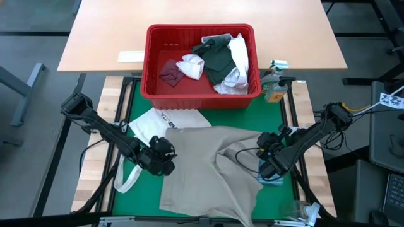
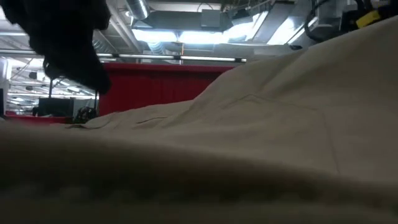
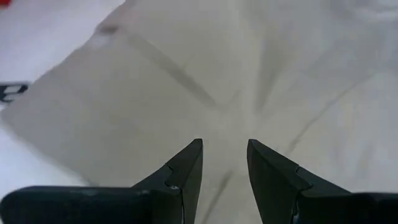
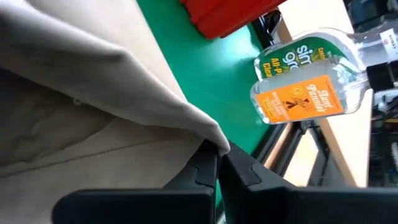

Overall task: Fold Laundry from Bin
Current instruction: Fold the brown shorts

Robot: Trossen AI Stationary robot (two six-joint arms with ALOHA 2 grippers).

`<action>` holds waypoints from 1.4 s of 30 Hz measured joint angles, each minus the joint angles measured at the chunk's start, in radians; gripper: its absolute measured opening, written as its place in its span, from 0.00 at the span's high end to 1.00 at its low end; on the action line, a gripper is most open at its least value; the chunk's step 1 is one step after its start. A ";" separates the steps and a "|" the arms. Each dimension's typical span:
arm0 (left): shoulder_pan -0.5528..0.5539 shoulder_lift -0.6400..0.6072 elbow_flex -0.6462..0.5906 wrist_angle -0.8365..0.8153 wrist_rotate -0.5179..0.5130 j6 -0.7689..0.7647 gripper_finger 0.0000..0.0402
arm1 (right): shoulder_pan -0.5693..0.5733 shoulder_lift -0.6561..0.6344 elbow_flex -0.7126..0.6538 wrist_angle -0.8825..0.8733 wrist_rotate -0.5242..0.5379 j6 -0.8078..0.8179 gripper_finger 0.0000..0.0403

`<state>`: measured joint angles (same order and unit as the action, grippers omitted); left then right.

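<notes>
A tan shirt (image 1: 211, 167) lies spread on the green mat (image 1: 136, 101), and it also fills the low view (image 2: 249, 143). My left gripper (image 1: 163, 159) stands open over the shirt's left edge, and cloth (image 3: 205, 74) shows beyond its parted fingers (image 3: 224, 152). My right gripper (image 1: 266, 164) is at the shirt's right side, shut on it. The red bin (image 1: 201, 94) stands at the mat's far edge. It holds a dark top (image 1: 218, 60) and white (image 1: 191, 66) and maroon (image 1: 170, 72) pieces. My right gripper pinches a folded edge of the tan shirt's right side (image 4: 208, 134) between its two fingertips. It comes from the table's right, slanting down. The cloth rises in a ridge (image 1: 237, 151) toward the fingers, while the rest of the shirt lies on the mat.
A white tote bag (image 1: 154, 123) with black lettering lies on the mat's left, partly under the shirt. A spray bottle (image 1: 273, 88) stands right of the bin and shows in the right wrist view (image 4: 308, 81). A bluish piece (image 1: 270, 180) lies below the right gripper.
</notes>
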<state>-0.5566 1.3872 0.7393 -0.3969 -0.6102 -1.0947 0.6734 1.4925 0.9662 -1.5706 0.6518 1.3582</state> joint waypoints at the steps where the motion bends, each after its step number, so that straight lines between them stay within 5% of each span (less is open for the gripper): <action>1: 0.001 0.000 -0.016 0.001 0.000 -0.009 0.70 | 0.000 0.000 -0.009 -0.001 0.000 -0.006 0.99; 11: 0.000 0.000 -0.176 0.096 0.003 -0.107 0.70 | 0.000 0.000 -0.045 0.000 -0.001 -0.009 0.99; 22: 0.000 0.000 -0.205 0.192 0.003 -0.107 0.70 | 0.000 0.000 -0.045 -0.001 -0.003 -0.017 0.98; 34: 0.000 0.000 -0.205 0.192 0.002 -0.107 0.70 | -0.003 -0.002 -0.011 -0.002 -0.063 -0.202 0.71; 42: 0.000 0.000 -0.205 0.198 0.002 -0.107 0.70 | -0.008 -0.136 0.062 -0.001 -0.109 -0.319 0.67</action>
<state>-0.5564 1.3872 0.5346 -0.1990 -0.6079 -1.2019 0.6651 1.3567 1.0284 -1.5713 0.5430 1.0397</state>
